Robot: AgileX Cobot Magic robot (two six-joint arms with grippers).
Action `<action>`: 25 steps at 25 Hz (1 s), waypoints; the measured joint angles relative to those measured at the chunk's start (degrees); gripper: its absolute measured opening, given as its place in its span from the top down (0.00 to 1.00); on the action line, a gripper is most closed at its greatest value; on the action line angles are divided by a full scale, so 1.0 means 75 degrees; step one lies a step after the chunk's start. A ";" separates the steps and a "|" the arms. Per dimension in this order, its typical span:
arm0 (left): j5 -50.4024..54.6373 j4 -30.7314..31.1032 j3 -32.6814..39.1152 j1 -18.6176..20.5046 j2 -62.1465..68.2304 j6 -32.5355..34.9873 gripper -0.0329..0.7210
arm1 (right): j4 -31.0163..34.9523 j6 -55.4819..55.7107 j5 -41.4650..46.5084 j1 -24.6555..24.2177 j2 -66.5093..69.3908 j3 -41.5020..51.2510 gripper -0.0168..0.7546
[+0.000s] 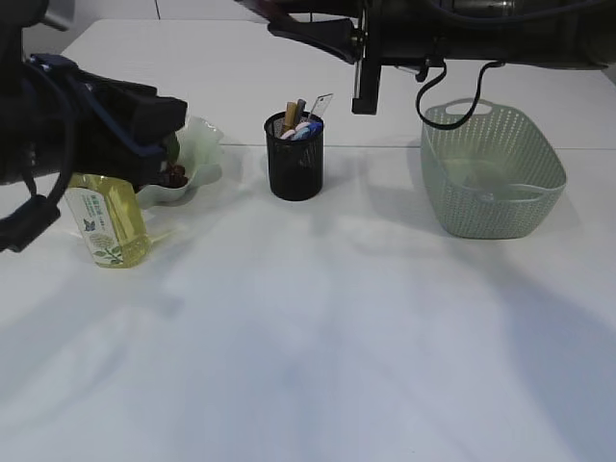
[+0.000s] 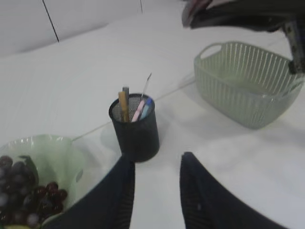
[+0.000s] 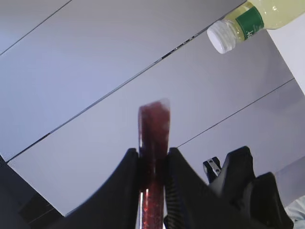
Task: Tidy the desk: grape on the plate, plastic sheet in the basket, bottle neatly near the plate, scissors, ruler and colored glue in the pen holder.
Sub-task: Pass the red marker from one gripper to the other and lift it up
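White desk, near to far: my left gripper (image 2: 155, 191) open, empty; bottle (image 1: 106, 217) beside plate (image 1: 202, 144) w/ grape (image 2: 21, 193); pen holder (image 1: 295, 154) part-filled; my right gripper (image 3: 152, 164) clamped on glue tube (image 3: 153, 143), undelivered.

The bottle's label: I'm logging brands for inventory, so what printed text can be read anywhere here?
Bottle label: green print and a small butterfly picture, too small to read.
Bottle neck band: white marks, too blurred to read.
Nothing else carries text.
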 joint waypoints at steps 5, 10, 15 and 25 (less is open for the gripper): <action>-0.1101 -0.0483 0.0257 -0.0153 0.0000 0.0000 0.63 | 0.0018 -0.0018 0.0000 0.0000 0.0000 0.0000 0.78; -0.1864 -0.0732 0.0271 -0.0153 0.0000 0.0000 0.63 | 0.0023 -0.0064 0.0000 0.0000 0.0005 0.0000 0.78; -0.3011 -0.0761 0.0271 -0.0170 0.0406 0.0000 0.63 | 0.0023 -0.0076 -0.0055 0.0000 0.0005 0.0000 0.78; -0.5065 -0.0790 0.0271 -0.1024 0.1528 -0.0014 0.55 | 0.0036 -0.0032 -0.0299 0.0000 0.0017 0.0000 0.78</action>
